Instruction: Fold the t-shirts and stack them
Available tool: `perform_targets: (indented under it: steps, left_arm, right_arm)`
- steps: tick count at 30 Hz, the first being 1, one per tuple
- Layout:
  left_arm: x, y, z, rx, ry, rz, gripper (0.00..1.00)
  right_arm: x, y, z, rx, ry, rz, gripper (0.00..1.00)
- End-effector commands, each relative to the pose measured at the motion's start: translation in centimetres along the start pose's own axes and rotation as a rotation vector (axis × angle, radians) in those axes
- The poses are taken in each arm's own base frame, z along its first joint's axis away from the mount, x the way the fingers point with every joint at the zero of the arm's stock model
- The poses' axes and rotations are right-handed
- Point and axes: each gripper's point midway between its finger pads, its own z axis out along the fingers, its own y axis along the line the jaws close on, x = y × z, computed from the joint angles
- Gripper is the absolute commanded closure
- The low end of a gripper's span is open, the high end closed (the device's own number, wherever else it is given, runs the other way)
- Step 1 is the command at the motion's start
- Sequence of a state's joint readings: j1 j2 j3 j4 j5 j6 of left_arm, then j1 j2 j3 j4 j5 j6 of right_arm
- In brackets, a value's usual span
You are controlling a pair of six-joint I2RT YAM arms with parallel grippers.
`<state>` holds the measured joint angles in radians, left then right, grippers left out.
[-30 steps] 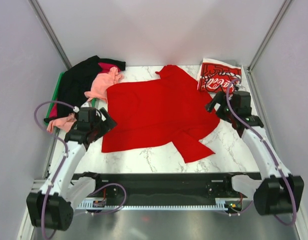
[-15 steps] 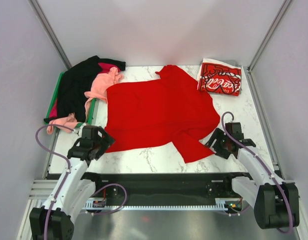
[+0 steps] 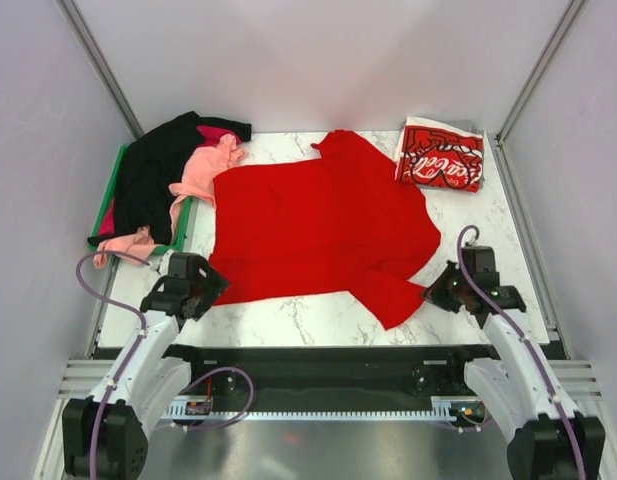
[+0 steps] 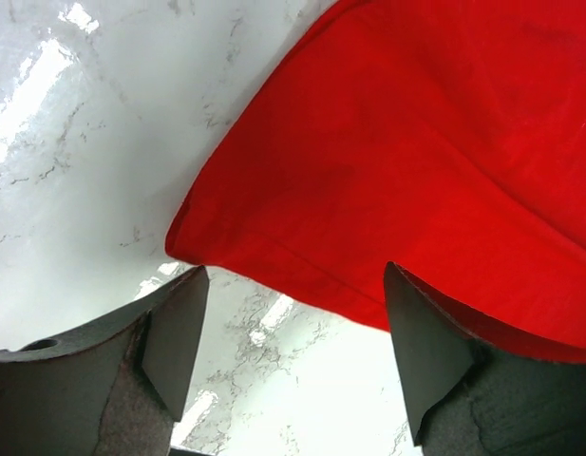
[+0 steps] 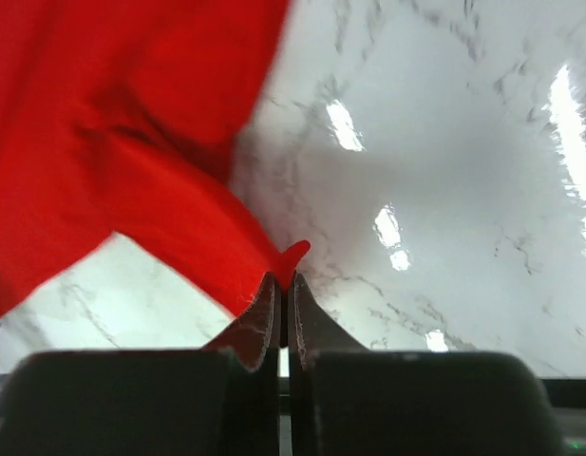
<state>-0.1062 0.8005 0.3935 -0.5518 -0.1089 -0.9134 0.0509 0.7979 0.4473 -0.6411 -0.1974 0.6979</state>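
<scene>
A white, grey-veined marble-patterned tabletop (image 3: 318,315) fills the workspace, glossy enough to throw back bright patches of light. At its far left lies a flat green plastic tray (image 3: 110,185), with only its thin edges showing, so its depth is hard to judge. Pale grey wall panels (image 3: 318,60) enclose the space on three sides, slanting silver metal posts (image 3: 100,60) mark the back corners, and a black strip (image 3: 328,365) runs along the near edge above what looks like a brushed steel surface (image 3: 328,450).
</scene>
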Motion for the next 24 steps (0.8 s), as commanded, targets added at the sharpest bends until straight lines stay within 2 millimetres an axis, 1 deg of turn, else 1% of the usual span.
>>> perform_targets:
  steps: [1, 2, 3, 4, 5, 6, 8, 10, 11, 13, 16, 18, 19, 21, 22, 23, 24]
  left_arm:
    - [-2.3, -1.1, -0.3, 0.020, -0.087, -0.015, 0.21]
    - [-2.4, -1.1, -0.3, 0.017, -0.090, -0.016, 0.21]
    - [-2.4, -0.9, -0.1, 0.005, -0.089, -0.018, 0.21]
    - [-2.4, -0.8, 0.0, -0.002, -0.088, -0.020, 0.22]
    - [-2.3, -0.7, 0.1, -0.010, -0.084, -0.021, 0.22]
    - [-2.2, -0.7, 0.4, -0.018, -0.074, -0.019, 0.23]
    - [-1.9, -0.9, 0.6, -0.015, -0.055, -0.011, 0.26]
    - [-1.1, -0.9, 0.8, -0.009, -0.012, 0.003, 0.31]
    - [-0.6, -1.3, 0.7, 0.014, 0.018, 0.017, 0.32]
    - [0.2, -1.1, 0.5, 0.026, 0.042, 0.029, 0.34]
    - [0.5, -0.3, -0.2, 0.003, 0.036, 0.047, 0.34]
    - [0.8, -0.5, -0.4, -0.007, 0.031, 0.067, 0.34]
    - [1.4, 0.0, -0.3, -0.043, 0.053, 0.074, 0.34]
    - [1.7, 0.0, -0.3, -0.081, 0.057, 0.094, 0.34]
    - [2.5, 0.8, -0.3, -0.133, 0.090, 0.126, 0.33]
    - [2.4, 1.1, -0.3, -0.170, 0.085, 0.140, 0.33]
    - [2.2, 0.8, -0.7, -0.187, 0.082, 0.151, 0.33]
  right_arm:
    - [-3.2, 1.5, -6.7, 0.035, -0.150, -0.034, 1.00]
    - [-3.1, 1.7, -7.8, 0.032, -0.159, -0.032, 1.00]
    - [-2.2, 1.3, -8.7, 0.045, -0.133, -0.019, 1.00]
    - [-2.0, 1.9, -9.7, 0.008, -0.151, -0.004, 1.00]
    - [-1.3, 2.0, -10.2, -0.010, -0.134, 0.000, 1.00]
    - [-0.5, 1.5, -10.3, 0.001, -0.112, 0.014, 1.00]
    - [0.2, 1.8, -10.5, -0.043, -0.110, 0.014, 1.00]
    - [0.5, 1.7, -10.3, -0.044, -0.101, 0.024, 1.00]
    - [0.6, 1.7, -10.1, -0.042, -0.088, 0.013, 1.00]
    - [0.5, 1.6, -9.7, -0.034, -0.079, 0.014, 1.00]
    - [0.4, 1.7, -9.3, -0.043, -0.085, 0.003, 1.00]
    - [0.4, 1.8, -9.0, -0.052, -0.082, -0.004, 1.00]
    - [0.4, 1.7, -8.8, -0.049, -0.076, -0.006, 1.00]
    - [0.4, 1.6, -8.6, -0.043, -0.074, -0.007, 1.00]
    - [0.3, 1.6, -8.5, -0.043, -0.077, -0.012, 1.00]
    - [0.2, 1.7, -8.5, -0.043, -0.077, -0.013, 1.00]
    - [0.1, 1.7, -8.4, -0.039, -0.075, -0.020, 1.00]
